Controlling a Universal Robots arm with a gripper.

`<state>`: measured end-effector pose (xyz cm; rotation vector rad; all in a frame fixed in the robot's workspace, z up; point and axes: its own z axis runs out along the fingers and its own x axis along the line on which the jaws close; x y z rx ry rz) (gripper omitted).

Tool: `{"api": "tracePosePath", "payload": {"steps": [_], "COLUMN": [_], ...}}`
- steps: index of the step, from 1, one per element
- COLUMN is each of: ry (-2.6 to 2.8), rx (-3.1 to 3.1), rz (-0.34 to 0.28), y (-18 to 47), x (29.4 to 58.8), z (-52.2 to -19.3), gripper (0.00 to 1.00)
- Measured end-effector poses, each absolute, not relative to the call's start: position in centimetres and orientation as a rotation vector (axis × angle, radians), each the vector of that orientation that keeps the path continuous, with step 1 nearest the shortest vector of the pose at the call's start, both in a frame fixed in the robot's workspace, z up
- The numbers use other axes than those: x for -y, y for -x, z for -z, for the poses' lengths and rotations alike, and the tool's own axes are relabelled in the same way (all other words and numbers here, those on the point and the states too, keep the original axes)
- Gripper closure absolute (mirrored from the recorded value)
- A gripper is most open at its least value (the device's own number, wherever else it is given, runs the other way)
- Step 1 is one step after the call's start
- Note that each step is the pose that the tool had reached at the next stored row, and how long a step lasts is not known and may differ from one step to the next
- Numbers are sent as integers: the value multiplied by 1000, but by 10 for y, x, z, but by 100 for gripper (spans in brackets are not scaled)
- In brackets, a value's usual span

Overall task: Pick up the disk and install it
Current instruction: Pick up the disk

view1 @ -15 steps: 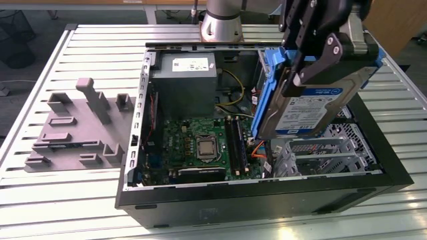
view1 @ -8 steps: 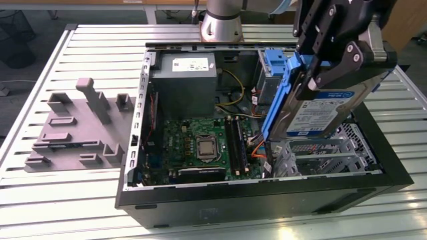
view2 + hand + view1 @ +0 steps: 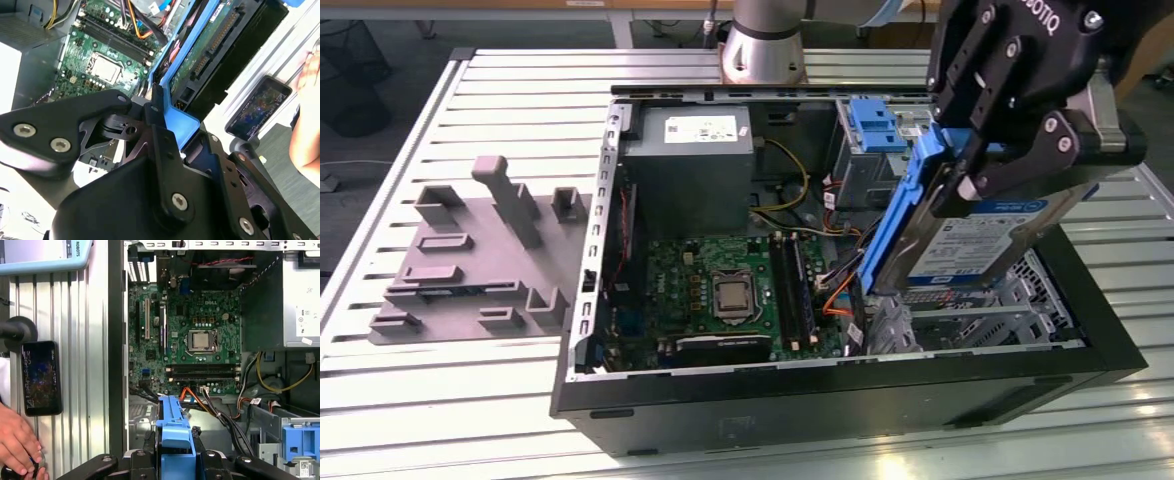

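One disk (image 3: 974, 240), a silver drive with a white-and-blue label in a blue carrier, hangs tilted at the right of the exterior view, above the drive cage of the open computer case (image 3: 854, 395). One gripper (image 3: 987, 165), black, is clamped on the disk's upper end; both wrist views show its fingers (image 3: 150, 450) pressed against the blue carrier from either side. Below the disk lie orange and black cables (image 3: 838, 285) and the metal cage bars. One green motherboard (image 3: 720, 295) fills the case floor in the lower middle. One grey power-supply box (image 3: 690, 165) sits farther back, upper middle, and one empty blue bracket (image 3: 878, 125) stands behind the gripper. One grey foam tray (image 3: 480, 255) rests on the slatted counter (image 3: 440, 400) at left. A person's hand (image 3: 17, 442) and one phone (image 3: 41, 377) appear in the first wrist view.
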<state>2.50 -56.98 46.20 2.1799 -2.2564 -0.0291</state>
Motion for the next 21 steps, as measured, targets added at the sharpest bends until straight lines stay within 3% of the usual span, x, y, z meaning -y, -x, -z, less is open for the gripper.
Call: {"api": "tracePosePath", "payload": {"steps": [21], "ry": [-2179], "rx": [2257], "rz": [29], "y": [-71], "x": [571], "z": [-447], "gripper": [64]}}
